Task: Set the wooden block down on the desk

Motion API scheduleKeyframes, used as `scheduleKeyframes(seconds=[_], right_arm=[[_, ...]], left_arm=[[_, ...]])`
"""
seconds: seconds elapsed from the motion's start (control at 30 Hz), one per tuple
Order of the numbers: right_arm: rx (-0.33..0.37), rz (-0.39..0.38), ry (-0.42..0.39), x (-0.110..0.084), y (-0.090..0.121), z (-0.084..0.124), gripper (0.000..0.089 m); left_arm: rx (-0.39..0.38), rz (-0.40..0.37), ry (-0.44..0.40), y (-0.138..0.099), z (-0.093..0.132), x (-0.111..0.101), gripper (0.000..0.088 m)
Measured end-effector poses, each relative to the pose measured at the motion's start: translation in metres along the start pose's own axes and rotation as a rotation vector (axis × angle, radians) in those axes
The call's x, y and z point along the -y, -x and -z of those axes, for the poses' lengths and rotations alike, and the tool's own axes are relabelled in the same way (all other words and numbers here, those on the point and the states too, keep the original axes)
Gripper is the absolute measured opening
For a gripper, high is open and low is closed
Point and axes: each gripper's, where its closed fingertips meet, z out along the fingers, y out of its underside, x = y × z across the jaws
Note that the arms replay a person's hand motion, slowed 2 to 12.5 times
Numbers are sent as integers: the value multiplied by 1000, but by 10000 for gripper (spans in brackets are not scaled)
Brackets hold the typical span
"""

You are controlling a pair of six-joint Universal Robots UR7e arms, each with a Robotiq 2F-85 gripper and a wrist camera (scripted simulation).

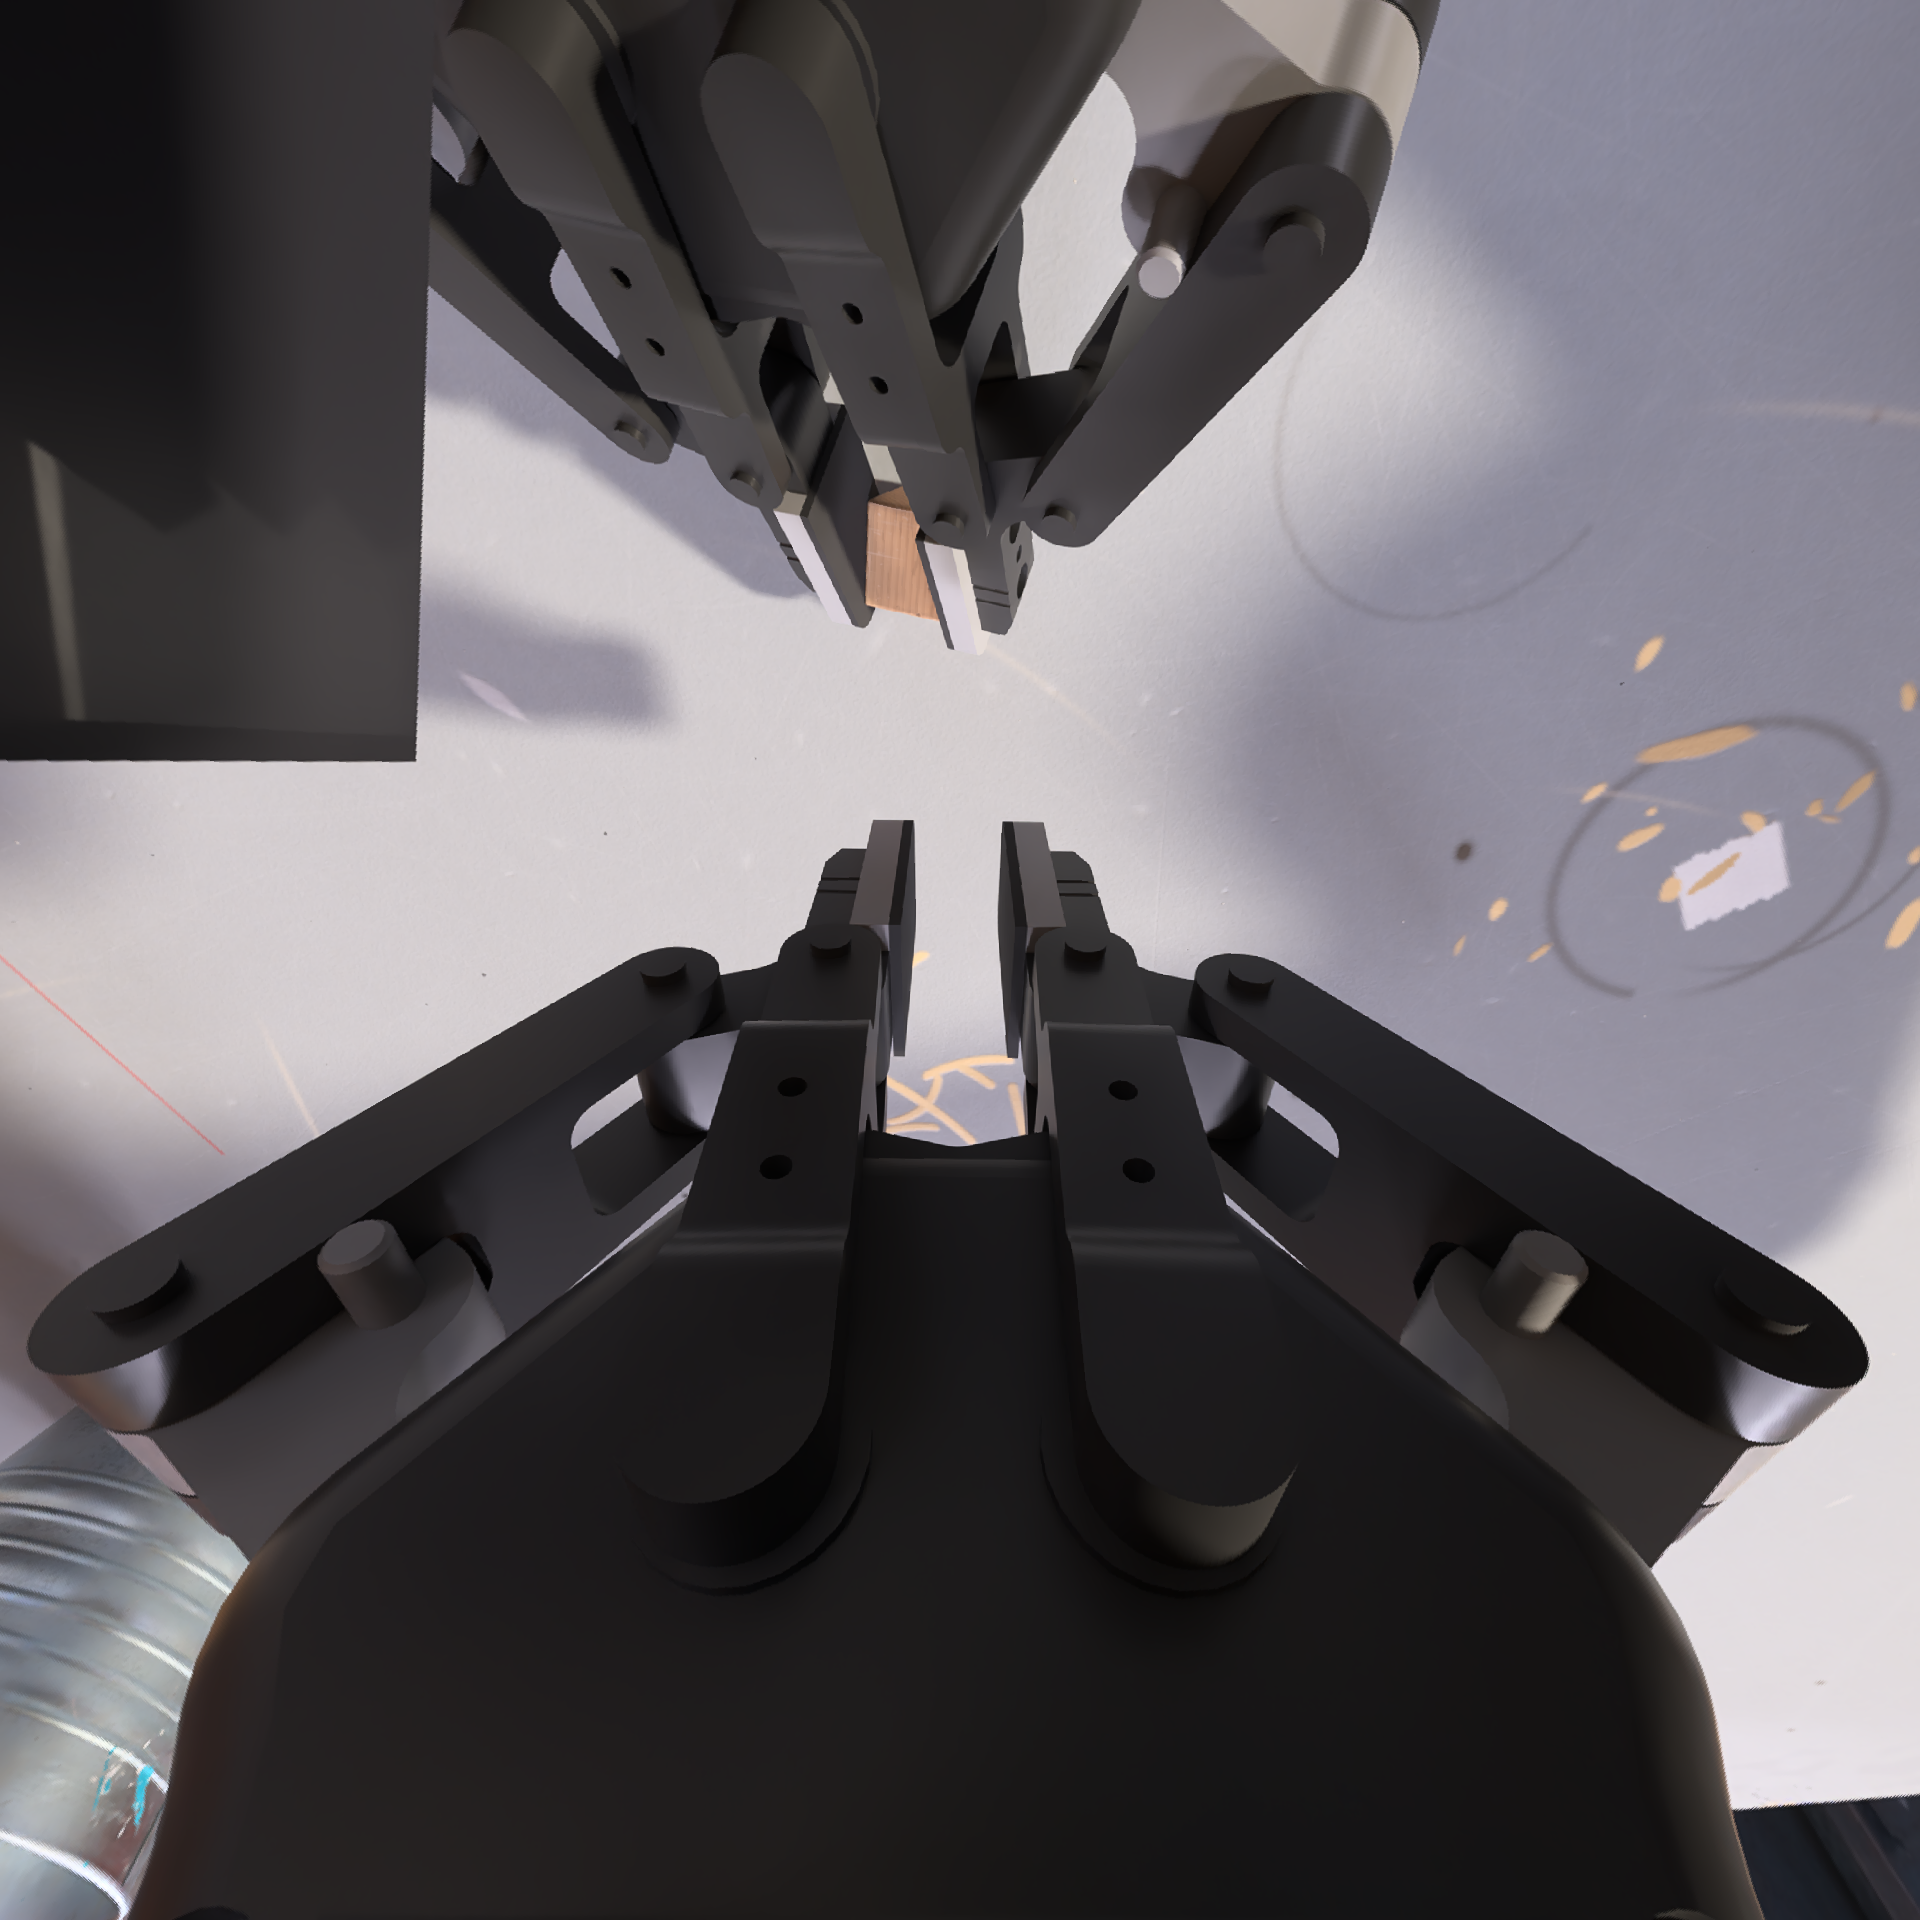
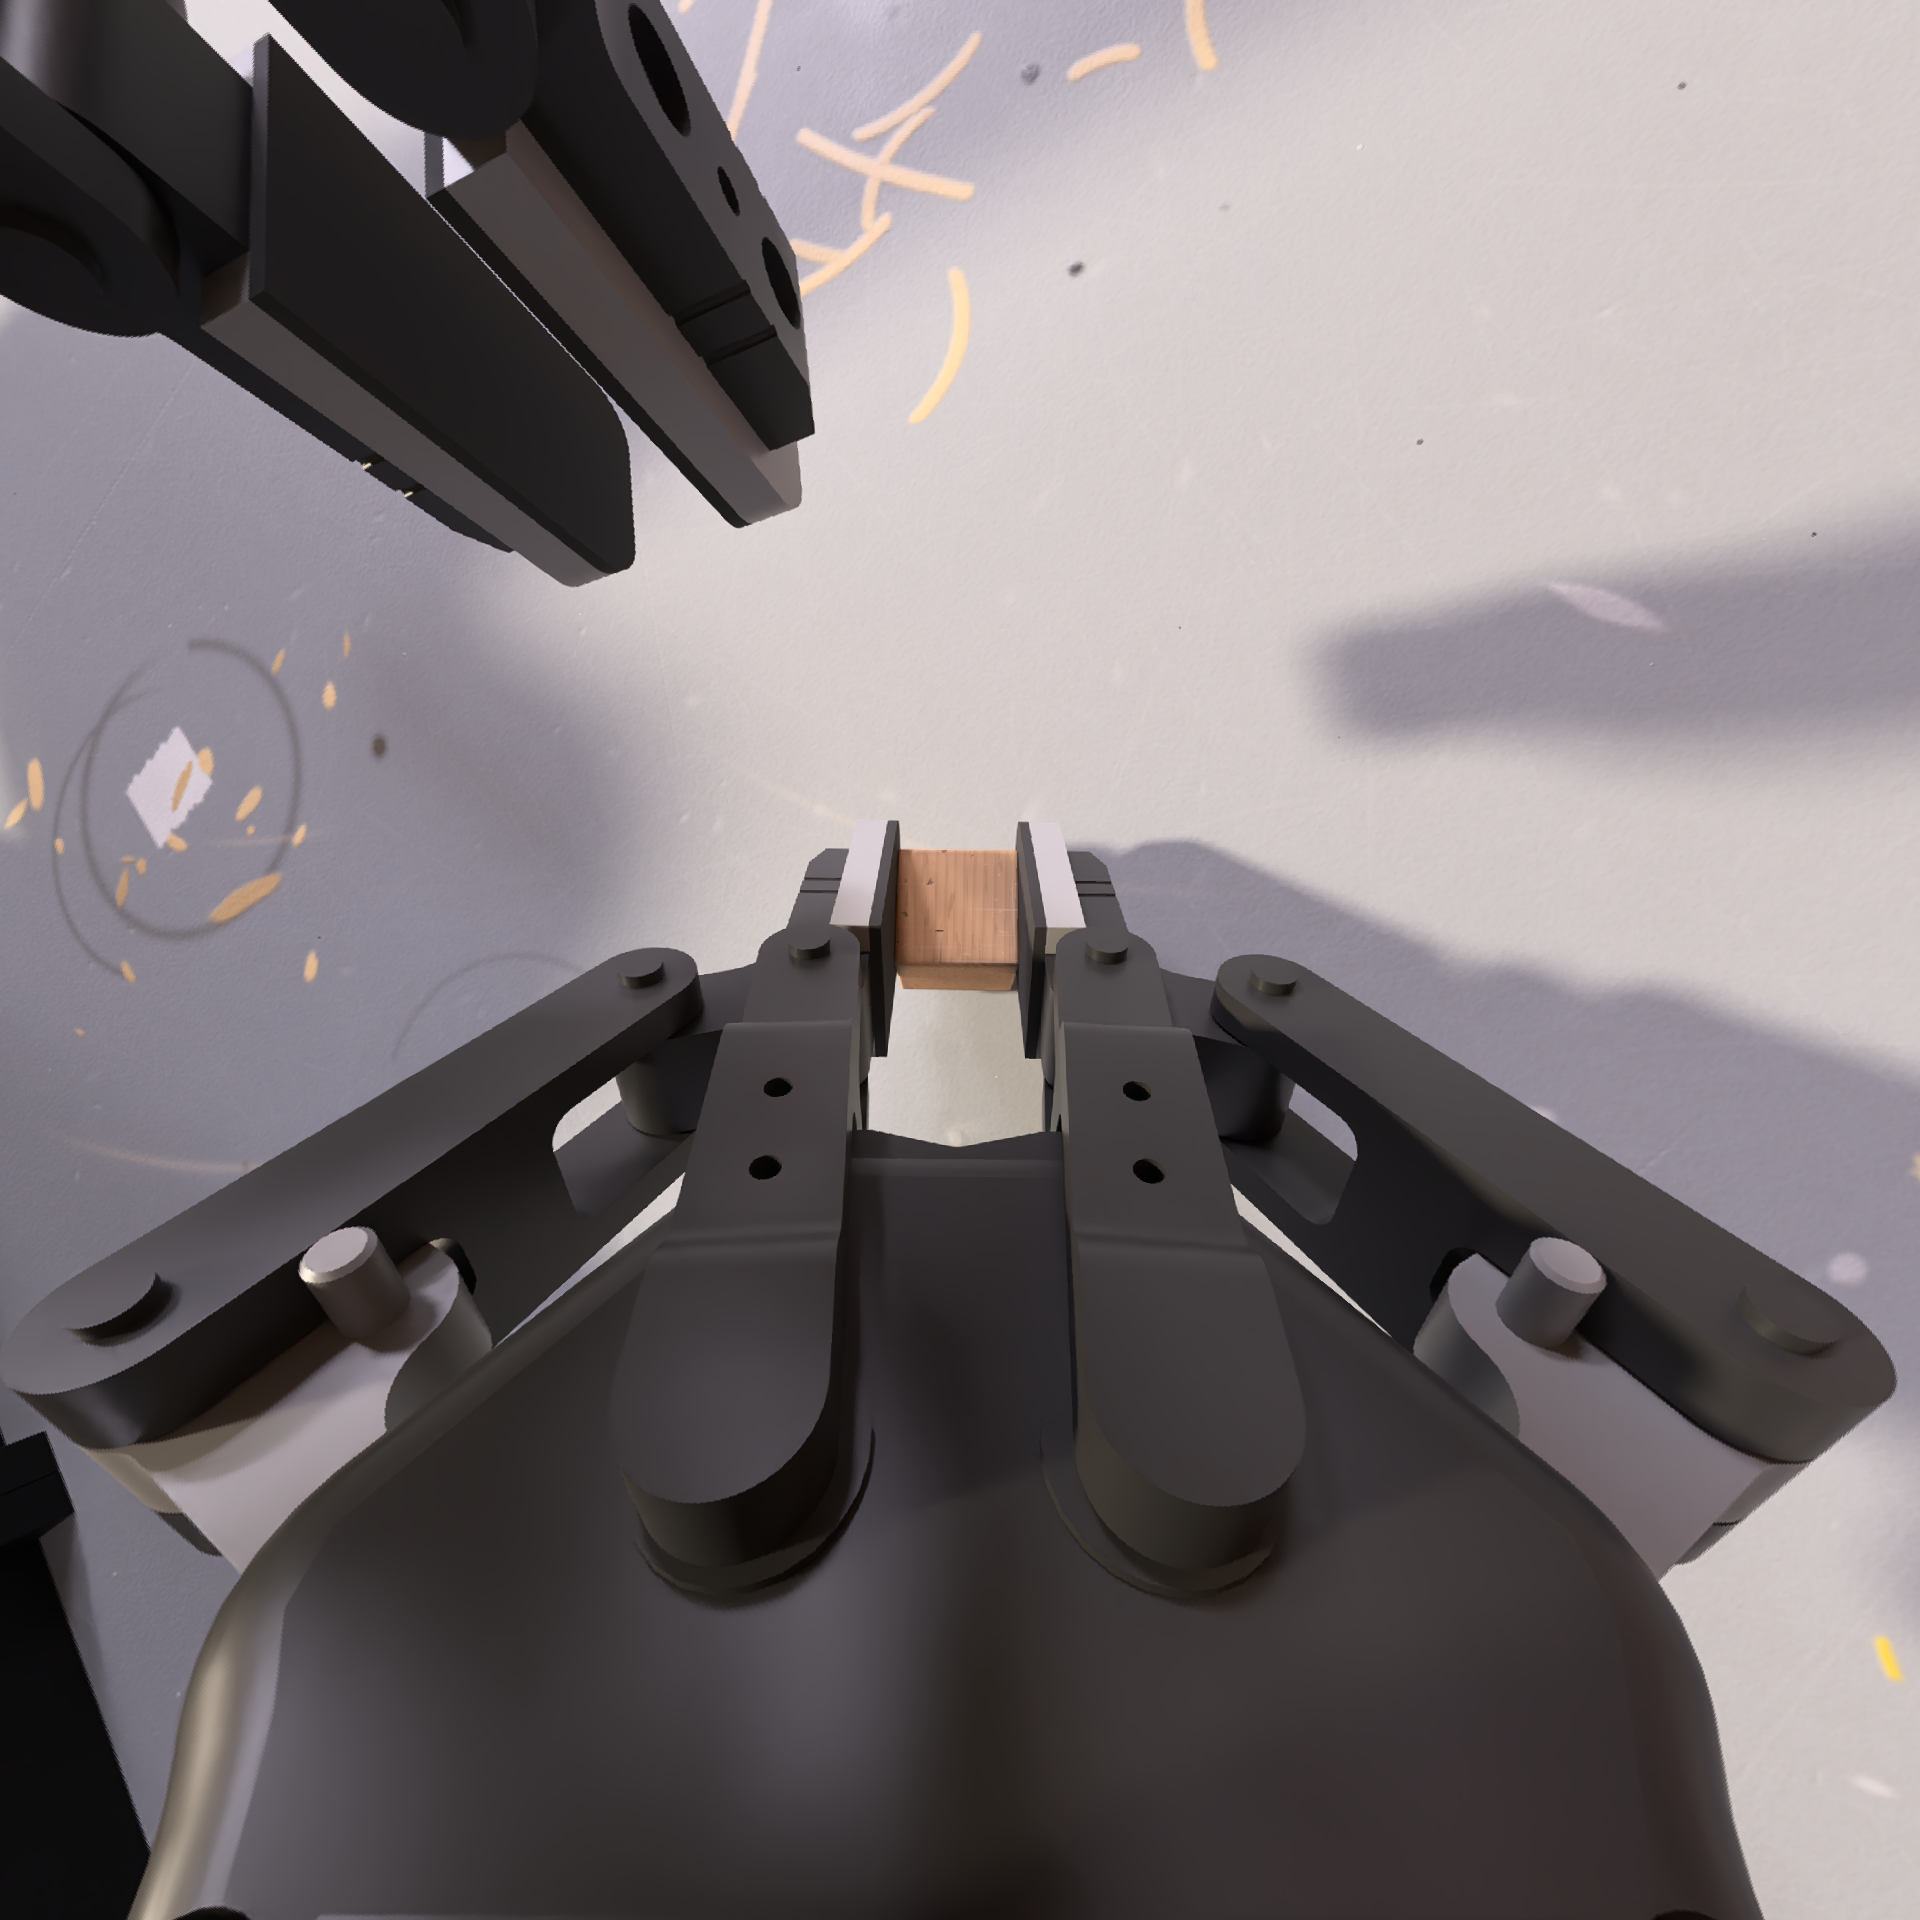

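Observation:
The small wooden block (image 2: 956, 914) is clamped between the pads of my right gripper (image 2: 956, 844), which is shut on it and holds it above the white desk (image 2: 1351, 364). In the left wrist view the same block (image 1: 894, 569) shows in the right gripper (image 1: 906, 621), facing me from the top. My left gripper (image 1: 958, 831) has its fingers a narrow gap apart with nothing between them, a short way from the block. It also shows in the right wrist view (image 2: 691, 525) at the upper left.
A dark box (image 1: 208, 364) stands at the upper left. A ribbed metal cylinder (image 1: 73, 1621) is at the lower left. A white paper scrap (image 1: 1730, 873) lies inside ring marks and orange flecks on the desk. The desk's edge (image 1: 1766, 1756) runs at the lower right.

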Motion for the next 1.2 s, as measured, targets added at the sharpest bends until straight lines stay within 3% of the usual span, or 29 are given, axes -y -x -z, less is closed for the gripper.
scheduleKeyframes(seconds=[1.2], right_arm=[[-1, 70, -39, 1, -1, 0, 198]], left_arm=[[6, 14, -4, 0, 0, 0, 151]])
